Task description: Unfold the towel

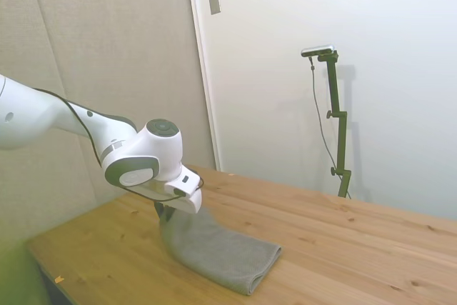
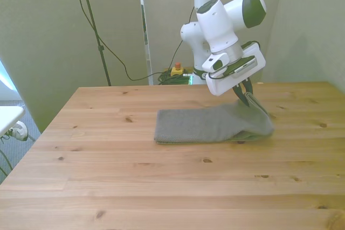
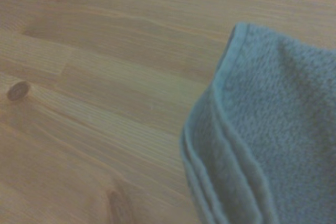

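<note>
**Towel corner lifted, rest of the cloth flat on the table**

The grey towel [image 2: 210,125] is seen lying folded on the wooden table [image 2: 135,187], a little toward the front view's right of the middle. One end of it is raised off the wood and drawn up to the gripper [image 2: 246,96], so that the cloth rises there like a small tent, while the other end lies flat. The dark fingers are seen closed around the raised part of the cloth. In the wrist view, several stacked edges of the towel are visible against the wood, so more than one layer is judged to be near the grasp.

Two risks can be named from here. If all layers are held together, the whole folded towel would be dragged or lifted, and nothing would be opened. If only a thin bit of the soft terry cloth is pinched, it may slip out when the arm is moved, and the fold would fall back. How many layers are really caught cannot be told.
</note>
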### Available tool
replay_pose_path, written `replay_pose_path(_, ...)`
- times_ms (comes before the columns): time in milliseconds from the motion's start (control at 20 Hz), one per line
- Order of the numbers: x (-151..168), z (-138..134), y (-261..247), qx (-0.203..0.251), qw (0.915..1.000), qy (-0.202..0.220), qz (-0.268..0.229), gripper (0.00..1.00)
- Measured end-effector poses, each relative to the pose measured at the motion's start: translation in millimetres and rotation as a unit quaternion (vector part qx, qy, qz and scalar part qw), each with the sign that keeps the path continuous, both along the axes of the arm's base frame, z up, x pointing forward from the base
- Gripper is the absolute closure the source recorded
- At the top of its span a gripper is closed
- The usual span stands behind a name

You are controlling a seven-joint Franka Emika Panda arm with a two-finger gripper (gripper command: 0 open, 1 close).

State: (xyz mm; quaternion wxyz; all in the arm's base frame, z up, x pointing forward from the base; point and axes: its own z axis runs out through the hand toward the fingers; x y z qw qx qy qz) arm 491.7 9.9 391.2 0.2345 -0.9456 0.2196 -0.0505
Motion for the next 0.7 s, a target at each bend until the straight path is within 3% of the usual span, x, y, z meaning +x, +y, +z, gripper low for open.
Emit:
replay_pose_path(300,-5,7,3,-0.006,0.9999,0.012,0.001,0.00)
replay_pose_path(500,-13,27,3,-0.068,0.9945,0.036,-0.071,0.00)
replay_pose_path(700,-47,30,28,-0.127,0.9796,0.065,-0.141,0.00)
